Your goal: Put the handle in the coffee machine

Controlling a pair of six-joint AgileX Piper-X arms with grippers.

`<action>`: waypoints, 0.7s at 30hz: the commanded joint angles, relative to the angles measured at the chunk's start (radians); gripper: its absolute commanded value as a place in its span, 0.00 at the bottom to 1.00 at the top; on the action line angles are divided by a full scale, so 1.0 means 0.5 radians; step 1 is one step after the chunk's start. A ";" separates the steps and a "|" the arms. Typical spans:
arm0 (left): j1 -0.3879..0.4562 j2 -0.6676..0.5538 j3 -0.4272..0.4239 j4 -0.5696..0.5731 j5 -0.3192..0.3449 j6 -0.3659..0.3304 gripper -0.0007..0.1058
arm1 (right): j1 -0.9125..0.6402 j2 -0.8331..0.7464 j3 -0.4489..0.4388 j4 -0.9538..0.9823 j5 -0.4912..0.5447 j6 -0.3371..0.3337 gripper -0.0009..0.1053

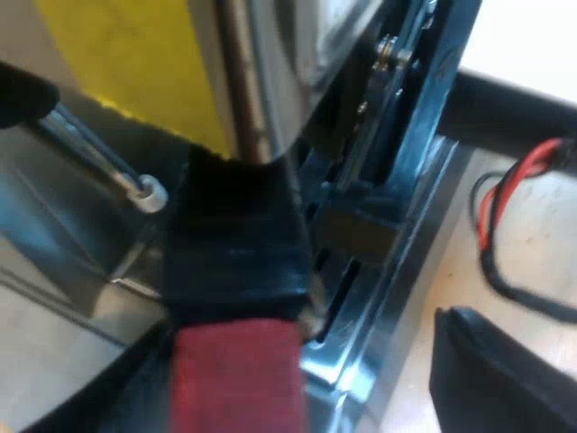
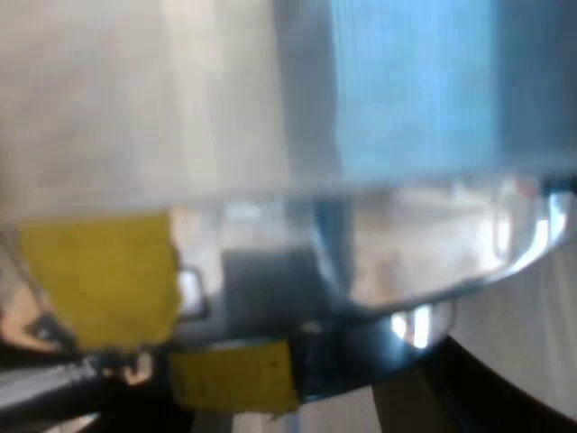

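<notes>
Handle: dark, red end nearest, at the espresso machine front.
Left gripper: fingers spread either side of the handle.
Right gripper: close to the machine's shiny metal; grip cannot be told.

Handle projects from the espresso machine front; steam wand stands close beside it. Bare table near the machine's base is passable.

Counts: one espresso machine. One holder handle, dark, with one red end. One thin metal tube, one pale tip. Left wrist view: one yellow patch on the machine. Right wrist view: two, a larger patch and a smaller patch; one may be a reflection, cannot tell.
</notes>
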 commanded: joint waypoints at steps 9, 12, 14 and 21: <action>0.054 -0.022 -0.020 0.058 -0.150 0.085 0.53 | -0.011 -0.044 -0.034 -0.161 -0.014 -0.014 0.37; 0.107 -0.022 -0.020 0.163 -0.202 0.108 0.52 | -0.011 -0.044 -0.034 -0.161 -0.014 -0.014 0.37; 0.153 -0.022 -0.020 0.210 -0.256 0.117 0.52 | -0.011 -0.044 -0.034 -0.161 -0.014 -0.014 0.37; 0.406 -0.030 -0.020 0.313 -0.309 0.149 0.48 | -0.011 -0.044 -0.034 -0.161 -0.014 -0.014 0.37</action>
